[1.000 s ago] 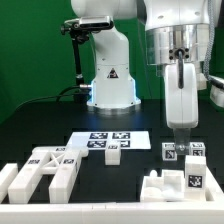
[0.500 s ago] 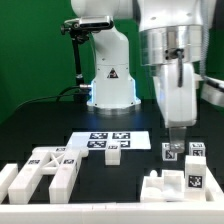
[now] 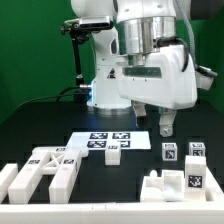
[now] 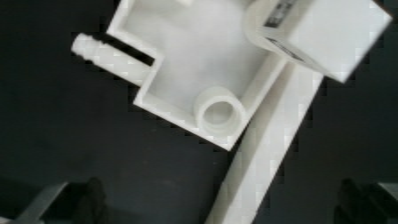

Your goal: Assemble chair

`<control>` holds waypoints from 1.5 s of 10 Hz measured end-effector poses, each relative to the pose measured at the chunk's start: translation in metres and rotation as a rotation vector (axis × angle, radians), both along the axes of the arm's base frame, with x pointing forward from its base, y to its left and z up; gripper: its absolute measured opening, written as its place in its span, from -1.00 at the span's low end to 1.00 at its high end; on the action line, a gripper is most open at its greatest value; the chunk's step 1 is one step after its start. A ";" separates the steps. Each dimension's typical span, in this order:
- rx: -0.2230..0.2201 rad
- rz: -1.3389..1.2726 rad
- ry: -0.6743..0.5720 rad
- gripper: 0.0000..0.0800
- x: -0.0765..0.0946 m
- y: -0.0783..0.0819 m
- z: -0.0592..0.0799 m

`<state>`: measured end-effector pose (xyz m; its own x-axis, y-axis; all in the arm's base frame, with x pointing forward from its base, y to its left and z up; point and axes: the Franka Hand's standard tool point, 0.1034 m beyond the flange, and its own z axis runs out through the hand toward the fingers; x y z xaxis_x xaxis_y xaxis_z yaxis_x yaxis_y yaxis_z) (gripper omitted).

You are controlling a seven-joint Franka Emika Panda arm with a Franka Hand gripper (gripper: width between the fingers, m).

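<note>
The chair lies in loose matte white parts with tag markers. A group of slabs and blocks [image 3: 45, 170] lies at the exterior view's left. A small block [image 3: 113, 152] is in the middle, two tagged blocks [image 3: 170, 152] [image 3: 196, 150] are at the right, and a chunky part [image 3: 175, 185] is in front of them. My gripper [image 3: 164, 125] hangs above the right blocks, tilted, touching nothing. In the wrist view the gripper [image 4: 217, 205] is open and empty, its dark fingers [image 4: 63, 200] wide apart over a white part with a round hole [image 4: 217, 110].
The marker board [image 3: 105, 140] lies flat behind the small block. A low white border rail [image 3: 110, 208] runs along the front edge and shows as a long strip in the wrist view [image 4: 276, 150]. The robot base [image 3: 110, 85] stands at the back.
The gripper has moved sideways away from the right tagged blocks, and the wrist has swung and tilted toward the exterior view's left. The parts have not moved.
</note>
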<state>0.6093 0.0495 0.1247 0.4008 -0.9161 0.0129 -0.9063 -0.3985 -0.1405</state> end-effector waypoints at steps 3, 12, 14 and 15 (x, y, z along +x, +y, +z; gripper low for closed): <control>-0.033 0.231 -0.009 0.62 -0.002 -0.001 -0.002; -0.124 0.921 0.051 0.62 -0.072 -0.036 -0.051; -0.120 1.052 0.083 0.62 -0.091 -0.053 -0.062; -0.121 1.121 0.102 0.62 -0.096 -0.058 -0.066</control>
